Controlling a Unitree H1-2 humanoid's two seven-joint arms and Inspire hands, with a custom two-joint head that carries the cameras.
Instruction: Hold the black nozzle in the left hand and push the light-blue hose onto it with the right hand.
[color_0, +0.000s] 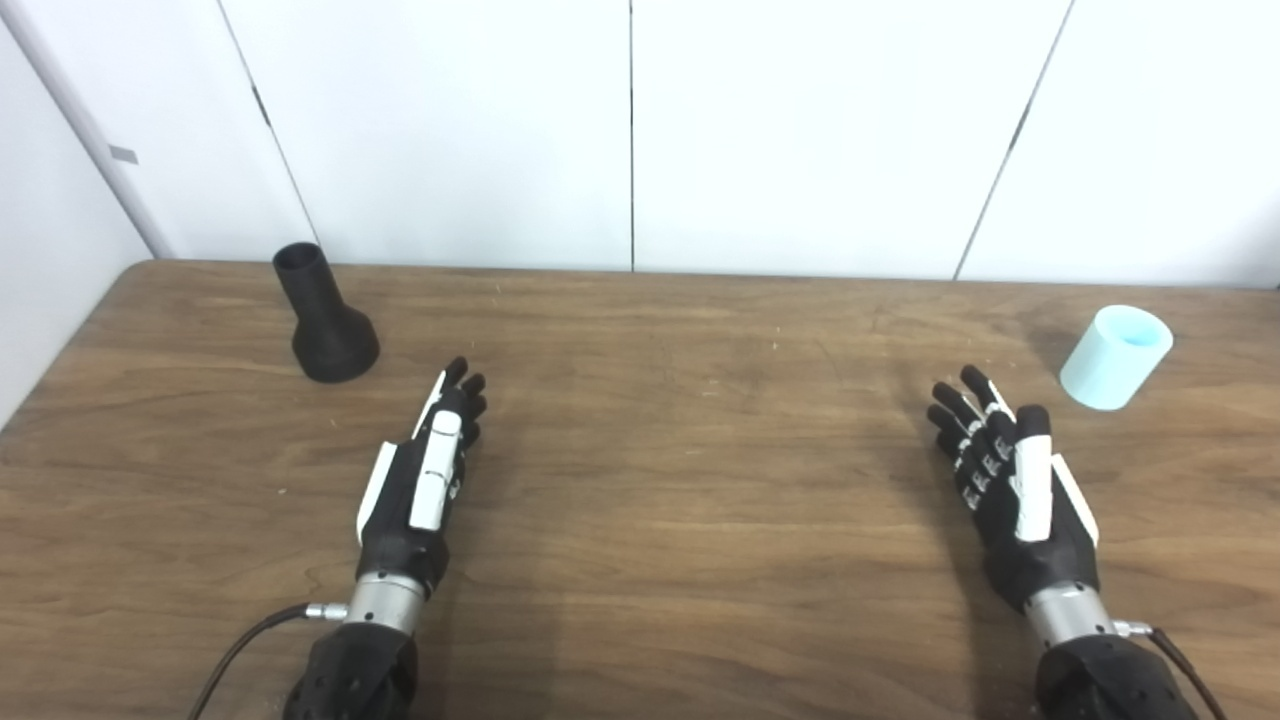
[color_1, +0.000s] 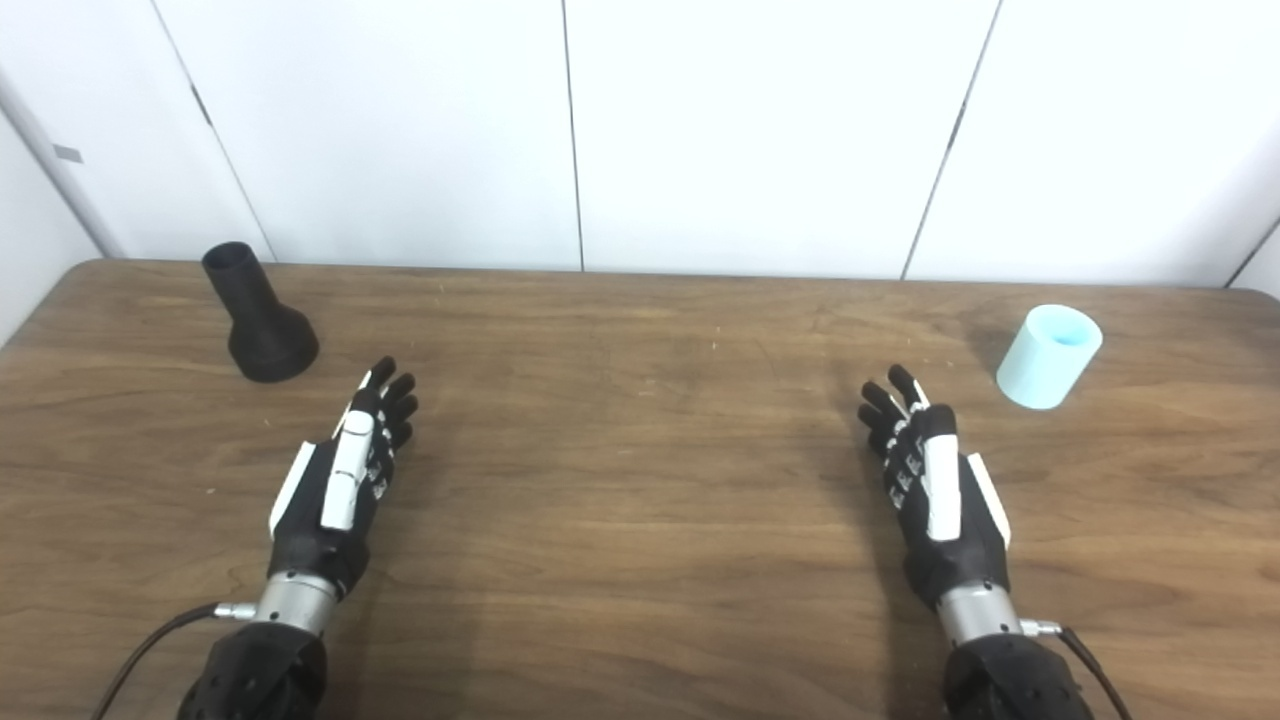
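On the wooden table (color_0: 640, 480), the black nozzle (color_0: 322, 315) stands upright on its wide base at ten o'clock and the light-blue hose (color_0: 1114, 357) at two o'clock, each just beyond the empty, loosely extended left hand (color_0: 425, 480) and right hand (color_0: 1010, 470), neither touching anything.

The black nozzle (color_0: 324, 318) stands upright on its wide flared base at the far left of the desk (color_0: 660, 480), its narrow open neck pointing up. The light-blue hose (color_0: 1115, 357), a short hollow cylinder, stands at the far right, open end up, leaning slightly.
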